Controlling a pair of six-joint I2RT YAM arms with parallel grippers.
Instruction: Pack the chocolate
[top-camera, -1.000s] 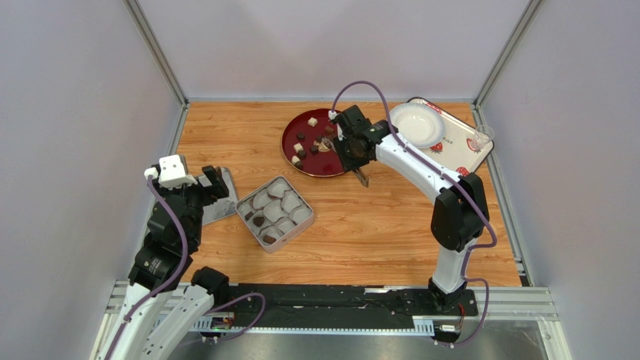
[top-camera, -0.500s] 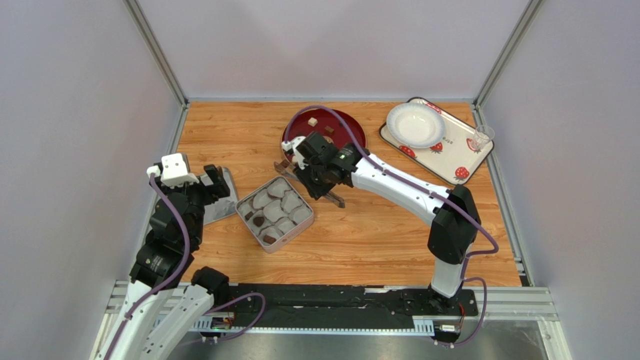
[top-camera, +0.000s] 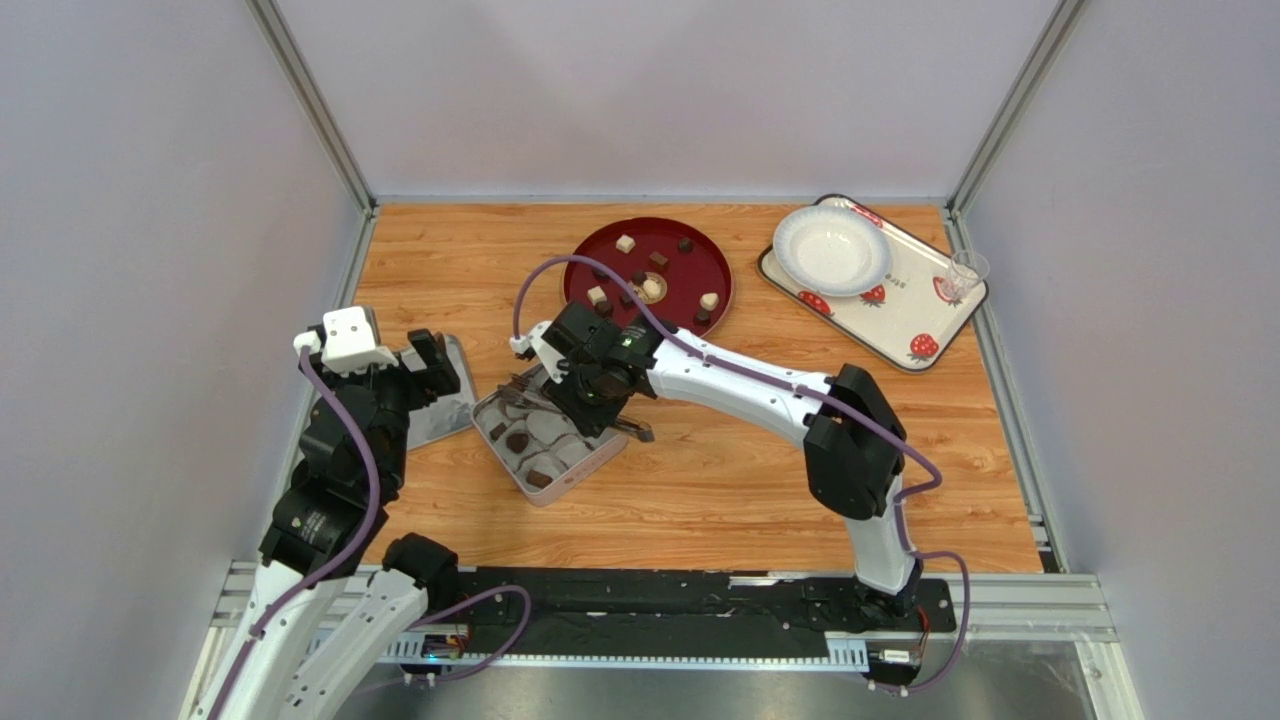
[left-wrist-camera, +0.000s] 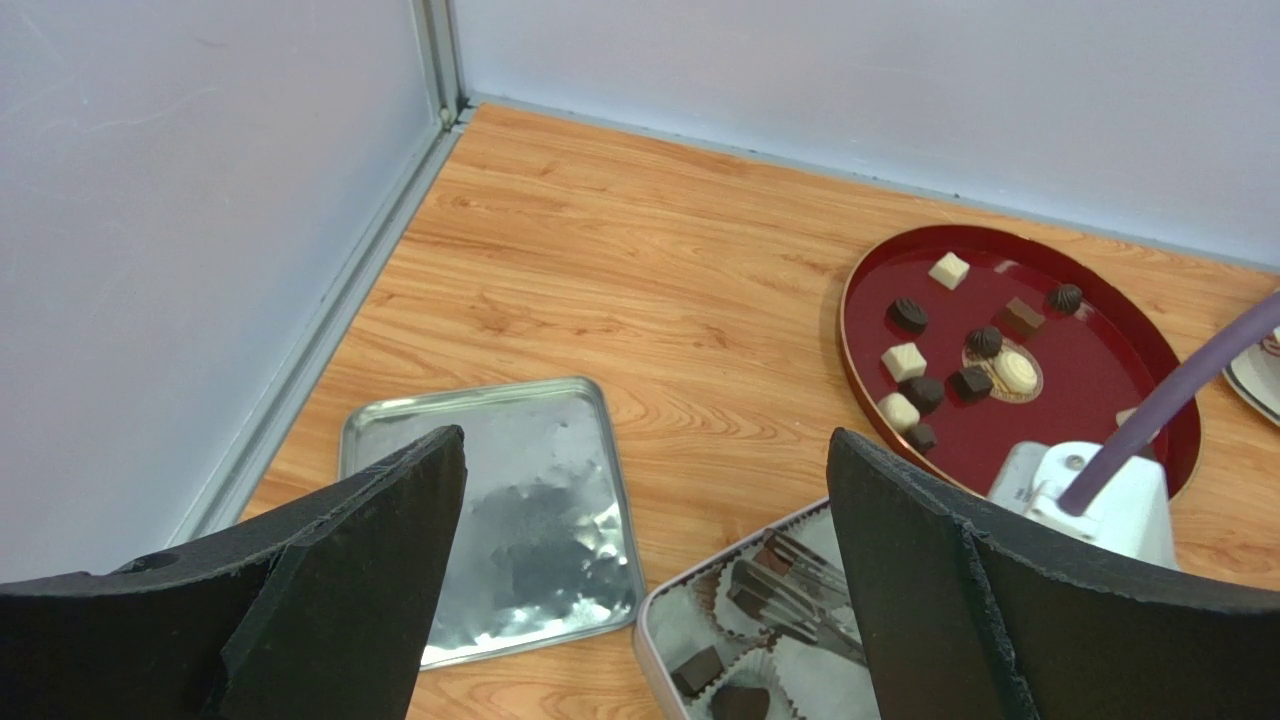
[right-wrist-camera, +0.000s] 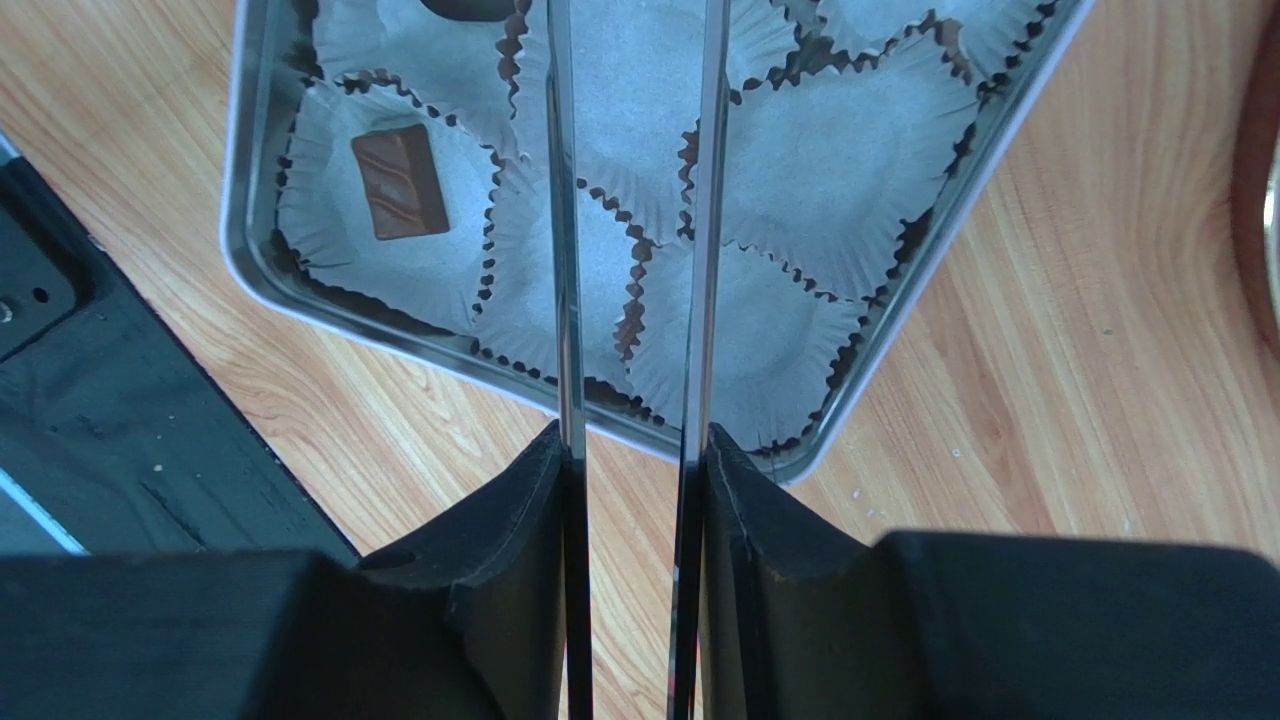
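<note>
Several small dark brown and cream chocolates (top-camera: 646, 278) lie on the red plate (top-camera: 706, 248), which also shows in the left wrist view (left-wrist-camera: 1112, 353). My right gripper (top-camera: 597, 383) is shut on the metal tongs (right-wrist-camera: 568, 225) and holds them over the open tin (top-camera: 601, 443) of white paper cups. The tongs' tips (left-wrist-camera: 781, 567) seem to pinch a dark brown piece low over the tin's far cups. A brown chocolate (right-wrist-camera: 400, 180) sits in one cup. My left gripper (left-wrist-camera: 646, 443) is open and empty above the tin's lid (left-wrist-camera: 489, 518).
A strawberry-print tray (top-camera: 902, 323) with a white bowl (top-camera: 824, 248) and a clear cup (top-camera: 962, 278) stands at the back right. Grey walls close in the wooden table on three sides. The lid (top-camera: 443, 417) lies left of the tin.
My right arm has swung left and nearer, carrying the tongs from over the red plate to over the tin. The left arm has not moved.
</note>
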